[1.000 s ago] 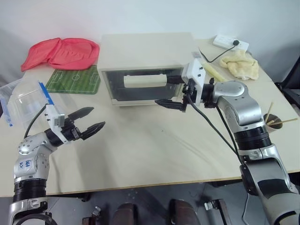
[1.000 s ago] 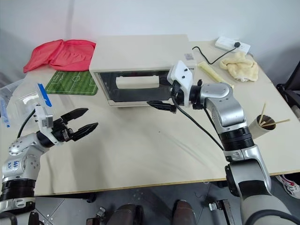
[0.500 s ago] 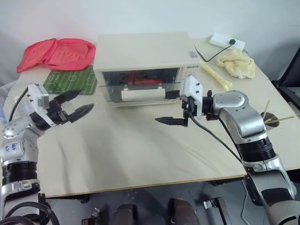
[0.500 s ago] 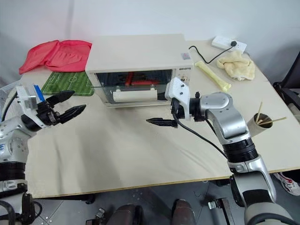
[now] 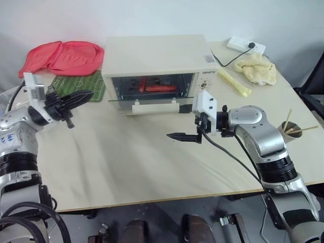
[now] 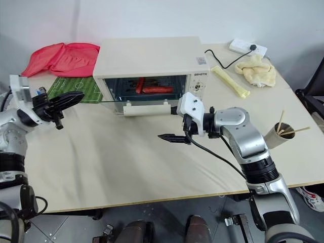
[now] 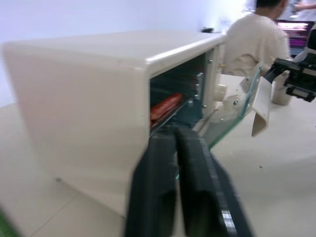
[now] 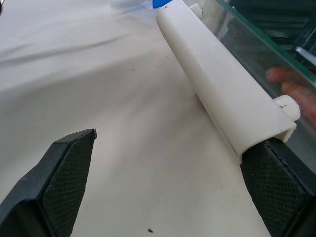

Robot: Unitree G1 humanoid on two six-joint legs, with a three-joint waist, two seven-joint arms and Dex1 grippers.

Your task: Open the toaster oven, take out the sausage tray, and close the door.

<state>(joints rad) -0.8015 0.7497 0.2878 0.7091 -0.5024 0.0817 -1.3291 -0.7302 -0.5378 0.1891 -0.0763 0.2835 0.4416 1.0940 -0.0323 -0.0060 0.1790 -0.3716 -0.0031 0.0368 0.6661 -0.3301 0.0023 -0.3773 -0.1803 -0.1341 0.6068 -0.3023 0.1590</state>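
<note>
Left eye view shows you the toaster oven (image 5: 154,63) on the table (image 5: 142,162), its door (image 5: 152,103) swung down in front. Inside the oven sits the sausage tray (image 5: 157,89). Your right gripper (image 5: 183,132) hangs spread wide just in front of the door's handle (image 8: 222,94), one finger (image 8: 274,185) touching it. Left of the oven, your left gripper (image 5: 76,98) is clenched, empty.

Head pair: high, facing down over table (image 5: 152,167). Wrist views: close, low; both catch door (image 8: 256,69).
</note>
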